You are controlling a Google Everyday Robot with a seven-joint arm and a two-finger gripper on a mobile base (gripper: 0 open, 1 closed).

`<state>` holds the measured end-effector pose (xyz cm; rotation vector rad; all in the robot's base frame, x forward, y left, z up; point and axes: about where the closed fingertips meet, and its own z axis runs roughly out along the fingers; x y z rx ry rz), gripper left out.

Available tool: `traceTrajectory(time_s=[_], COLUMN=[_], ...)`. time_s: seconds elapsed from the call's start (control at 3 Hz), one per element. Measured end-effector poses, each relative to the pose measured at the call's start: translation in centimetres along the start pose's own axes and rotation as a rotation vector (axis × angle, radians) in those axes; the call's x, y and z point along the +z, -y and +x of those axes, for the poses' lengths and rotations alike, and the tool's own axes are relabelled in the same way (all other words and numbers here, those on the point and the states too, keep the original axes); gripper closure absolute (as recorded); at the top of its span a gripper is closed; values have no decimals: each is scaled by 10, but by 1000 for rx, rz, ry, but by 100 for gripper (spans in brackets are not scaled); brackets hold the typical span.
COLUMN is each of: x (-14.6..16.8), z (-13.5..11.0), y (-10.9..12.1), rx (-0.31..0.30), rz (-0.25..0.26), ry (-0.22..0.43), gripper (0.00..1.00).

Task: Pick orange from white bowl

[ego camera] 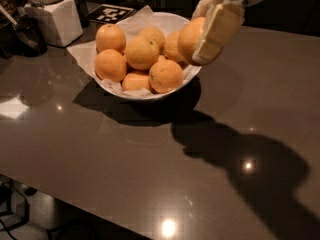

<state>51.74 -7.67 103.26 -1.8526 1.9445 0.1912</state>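
Cam view, single angle:

- gripper (204,41) is top right, coming in from the upper edge, over the right rim of the white bowl (176,22).
- Claw is clamped on the orange (188,40). One cream finger (218,30) lies across the fruit's right/front face, tip pointing down-left. The 2nd finger is mostly hidden behind the fruit, only a bit shows above it.
- That orange is the biggest one and sits higher than the rest, at the bowl's right edge. Can't tell if it's fully clear of the rim or touching the neighbour fruit behind it.
- Other oranges (141,53) are piled in the bowl, approx 6-7 visible, smaller and rounder. Two are on the left side, one front-right against the rim, and one low at the front, half buried.
- Crinkled white paper liner (82,51) sticks out past the bowl's left rim and also peaks at the back.
- The bowl sits on a dark glossy tabletop (125,159), upper centre. Arm shadow (240,159) runs from under the bowl to lower right. Ceiling light glints (168,227) show on the surface.
- White block container (57,21) is top left, close beside the bowl, w/ a round lidded thing on top.
- B/w marker tag (111,13) lies flat behind the bowl, between the container and the bowl's back rim.
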Motion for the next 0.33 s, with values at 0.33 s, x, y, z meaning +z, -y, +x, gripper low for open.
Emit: traceTrajectory(time_s=[0.33], x=[-11], z=[9], y=[-13], rx=[-10], rz=[20], ry=[24], gripper=[100])
